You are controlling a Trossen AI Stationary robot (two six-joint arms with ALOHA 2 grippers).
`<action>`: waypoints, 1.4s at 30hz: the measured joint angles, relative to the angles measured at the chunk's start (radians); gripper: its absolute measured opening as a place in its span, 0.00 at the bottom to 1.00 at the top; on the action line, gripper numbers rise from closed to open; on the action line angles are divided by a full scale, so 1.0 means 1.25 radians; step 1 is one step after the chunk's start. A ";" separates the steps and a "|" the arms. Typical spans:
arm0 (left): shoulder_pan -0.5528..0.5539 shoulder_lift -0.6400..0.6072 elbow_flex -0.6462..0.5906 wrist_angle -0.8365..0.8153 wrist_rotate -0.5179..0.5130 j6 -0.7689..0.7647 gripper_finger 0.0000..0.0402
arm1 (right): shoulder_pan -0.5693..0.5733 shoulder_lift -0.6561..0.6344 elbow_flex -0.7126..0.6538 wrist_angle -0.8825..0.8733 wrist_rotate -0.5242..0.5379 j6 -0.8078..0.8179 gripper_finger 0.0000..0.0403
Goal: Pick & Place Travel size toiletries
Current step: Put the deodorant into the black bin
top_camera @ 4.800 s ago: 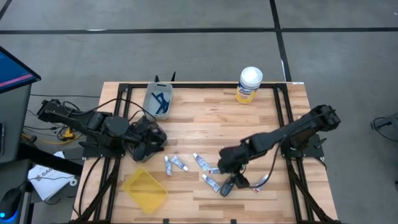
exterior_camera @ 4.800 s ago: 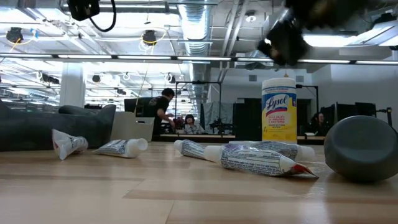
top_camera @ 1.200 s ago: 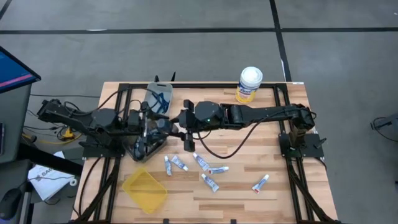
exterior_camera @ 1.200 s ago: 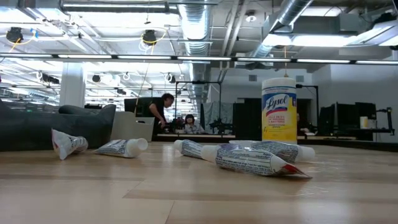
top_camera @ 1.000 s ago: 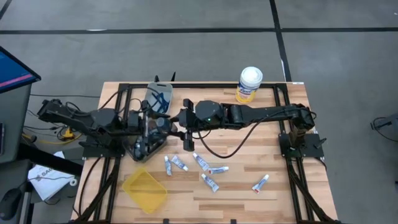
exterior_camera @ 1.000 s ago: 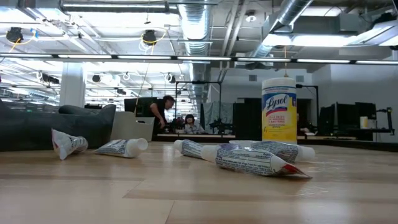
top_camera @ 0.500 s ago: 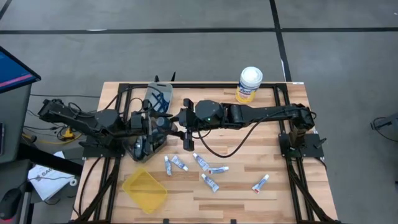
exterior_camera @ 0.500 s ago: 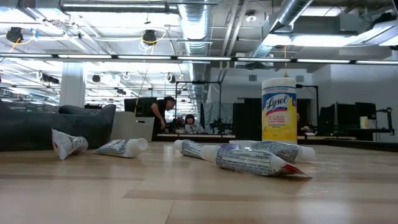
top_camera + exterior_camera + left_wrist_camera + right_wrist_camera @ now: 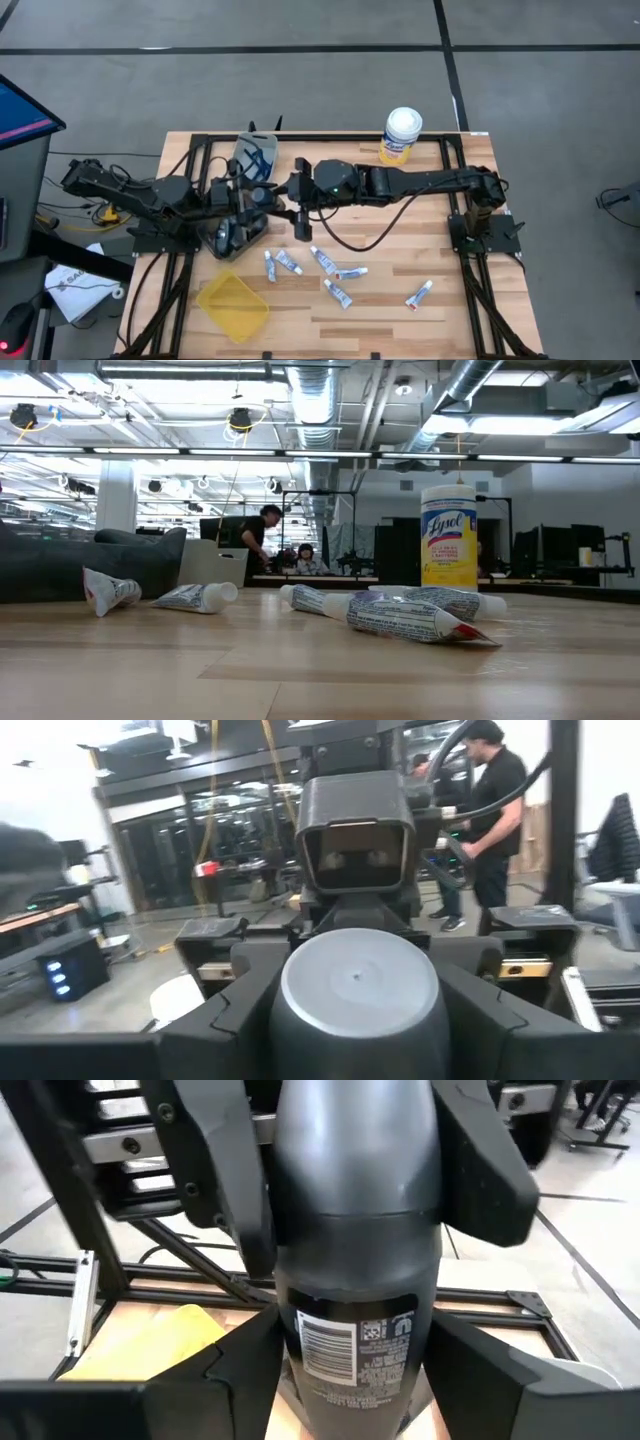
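Evidently the work is only partly done. Both arms meet above the back-left part of the wooden worktop (image 9: pixel 400 240), with a dark grey round-topped plastic bottle (image 9: pixel 355 1280) held in the air between them. The left claw (image 9: pixel 358 1010) is clamped on the bottle's domed end, its fingers pressed to either side. The right claw (image 9: pixel 355 1380) has its fingers against the labelled lower body, but it does not appear to grip. This looks like a hand-over from one arm to the other, not yet finished.

As for what is placed, the pale translucent bin (image 9: pixel 240 165) at the back left holds slim dark-blue razors (image 9: pixel 260 162), so that share seems dealt with. The shallow yellow tray (image 9: pixel 232 305) near the front left corner shows nothing inside.

Left to do, by my reckoning, is most of the job: six small white tubes with blue and red marks (image 9: pixel 338 293) lie loose on the boards, five clustered near the middle and one well apart toward the right. The white-lidded yellow canister (image 9: pixel 401 136) stands at the back edge.
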State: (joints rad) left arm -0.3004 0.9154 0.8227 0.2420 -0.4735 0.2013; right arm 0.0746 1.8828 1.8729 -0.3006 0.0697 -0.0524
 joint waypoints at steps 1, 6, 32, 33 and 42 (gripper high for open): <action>0.000 0.000 0.000 -0.002 -0.011 0.001 0.47 | -0.002 0.000 0.000 -0.003 0.004 0.001 0.55; -0.001 -0.010 0.000 -0.031 -0.058 0.003 0.47 | -0.012 -0.020 -0.001 -0.040 0.006 0.002 0.63; -0.001 -0.070 0.000 -0.910 -0.075 -0.718 0.49 | -0.095 -0.326 0.000 -0.576 0.014 0.070 0.67; -0.001 -0.058 0.000 -0.946 -0.036 -0.749 0.48 | -0.095 -0.330 0.000 -0.583 0.014 0.073 0.67; -0.001 0.073 0.000 -1.046 0.069 -0.901 0.52 | -0.094 -0.322 0.000 -0.619 0.013 0.072 0.67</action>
State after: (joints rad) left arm -0.3019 1.0069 0.8223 -1.0660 -0.3870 -0.9249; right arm -0.0433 1.4798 1.8728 -1.0738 0.0860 0.0375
